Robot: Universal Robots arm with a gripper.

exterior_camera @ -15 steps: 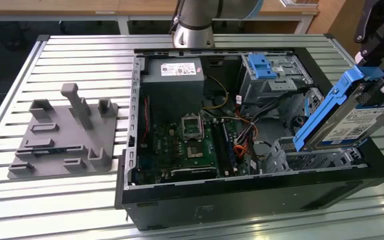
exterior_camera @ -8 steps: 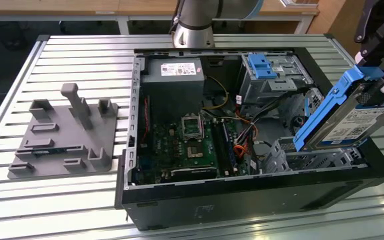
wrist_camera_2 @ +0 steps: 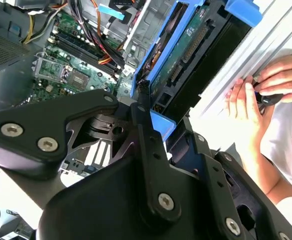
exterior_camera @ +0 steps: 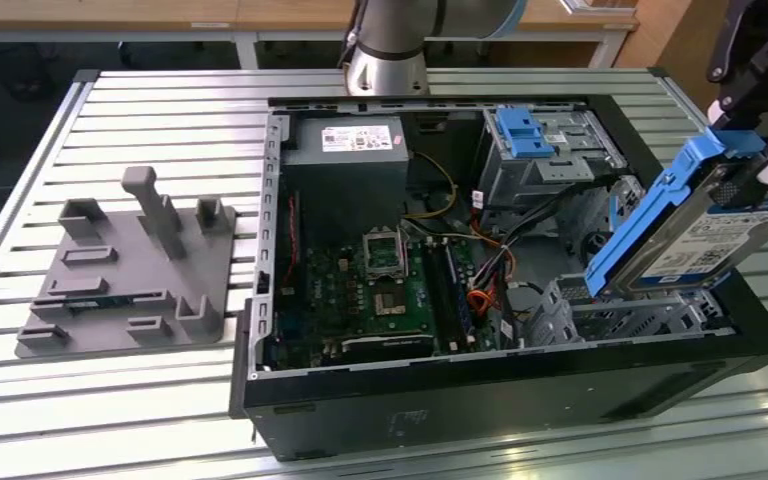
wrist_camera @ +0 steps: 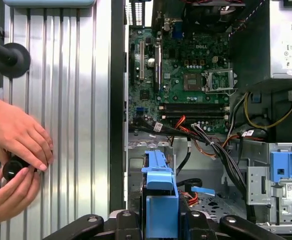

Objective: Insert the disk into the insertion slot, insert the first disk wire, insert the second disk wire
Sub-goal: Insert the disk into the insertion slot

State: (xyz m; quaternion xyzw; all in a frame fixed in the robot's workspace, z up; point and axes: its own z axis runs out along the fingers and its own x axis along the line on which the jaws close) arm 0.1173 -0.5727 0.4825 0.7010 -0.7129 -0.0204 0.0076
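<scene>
The disk (exterior_camera: 698, 235), a silver drive with a white label in a bright blue frame, stands steeply tilted at the exterior view's right. Its lower end hangs above the insertion slot (exterior_camera: 624, 315), a perforated silver bay in the near right corner of the open computer case. My gripper (exterior_camera: 747, 160) is shut on the disk's upper end. In the second wrist view the disk (wrist_camera_2: 185, 55) runs away from the black gripper (wrist_camera_2: 158, 125). The first wrist view has the blue frame (wrist_camera: 159, 175) between the fingers, above the slot (wrist_camera: 136, 165). Loose orange and black wires (exterior_camera: 491, 270) lie beside the slot.
The taller cage with a blue latch (exterior_camera: 538, 140) stands behind the slot, with the power supply (exterior_camera: 344, 140) and motherboard (exterior_camera: 384, 280) further left. A grey fixture plate (exterior_camera: 131, 270) lies on the slatted table at the exterior view's left. A person's hands (wrist_camera: 16, 135) hold a black knob beside the case.
</scene>
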